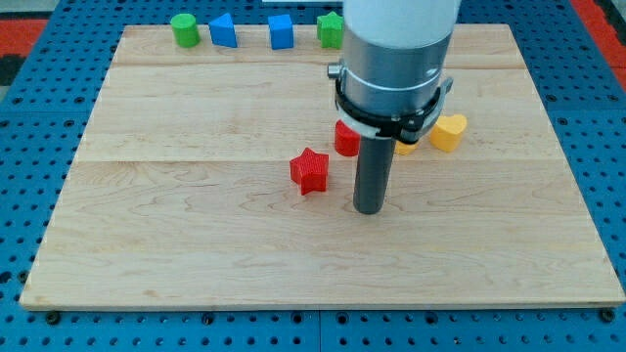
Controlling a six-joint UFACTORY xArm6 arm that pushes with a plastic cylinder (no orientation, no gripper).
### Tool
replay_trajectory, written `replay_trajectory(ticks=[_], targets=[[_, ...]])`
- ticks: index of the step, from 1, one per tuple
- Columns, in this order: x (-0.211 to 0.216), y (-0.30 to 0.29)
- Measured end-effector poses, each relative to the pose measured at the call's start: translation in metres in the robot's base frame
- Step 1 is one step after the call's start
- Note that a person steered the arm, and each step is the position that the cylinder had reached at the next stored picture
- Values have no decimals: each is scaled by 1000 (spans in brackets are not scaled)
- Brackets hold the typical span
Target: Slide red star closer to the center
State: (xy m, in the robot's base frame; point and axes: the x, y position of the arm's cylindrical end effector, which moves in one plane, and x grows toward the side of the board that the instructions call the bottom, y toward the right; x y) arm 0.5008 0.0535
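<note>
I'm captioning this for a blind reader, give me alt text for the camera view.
My tip rests on a wooden board just right of a red star. A second red block and two yellow blocks sit behind it; a green cylinder and two blue blocks line the top edge.

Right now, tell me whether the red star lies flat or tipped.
Flat: the red star shows its star face upward on the board, my tip to its right, apart.
</note>
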Motion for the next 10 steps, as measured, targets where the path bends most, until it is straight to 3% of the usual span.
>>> replay_trajectory(ticks=[1, 3, 4, 5, 7, 8, 9, 10], targets=[[-23, -70], [-14, -82], [-1, -118], [-24, -139], [-73, -99], [-50, -102], [-7, -42], [0, 7]])
